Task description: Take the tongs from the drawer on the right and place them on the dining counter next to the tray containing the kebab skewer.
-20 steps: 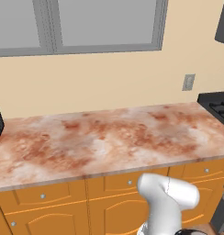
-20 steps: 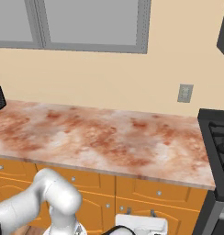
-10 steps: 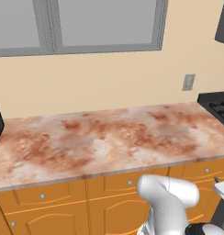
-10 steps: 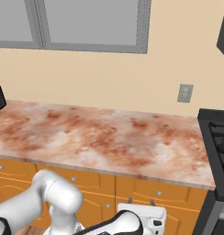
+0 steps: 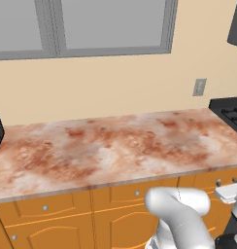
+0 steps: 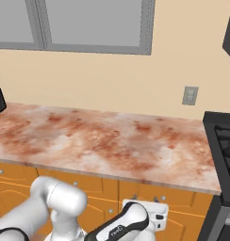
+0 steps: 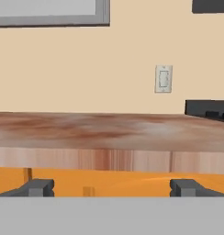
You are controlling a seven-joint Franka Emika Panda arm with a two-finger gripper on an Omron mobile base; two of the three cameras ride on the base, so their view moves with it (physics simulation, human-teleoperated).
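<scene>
Tool [image 7: 112, 188] spread wide, empty, facing orange drawer front [image 7: 109, 182] beneath marbled worktop [image 7: 109, 131]

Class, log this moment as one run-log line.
phase: approach | gripper: open, empty | facing: drawer front under worktop | tongs: unseen

text: none legible | arm [image 6: 118, 229]: small dark marking; too blurred to read

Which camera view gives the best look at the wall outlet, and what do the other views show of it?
The hand view shows the wall outlet best: nearly head-on, with its inner switch outline visible. In the right base view the wall outlet appears angled above the worktop; in the left base view it is smaller and more oblique.
</scene>
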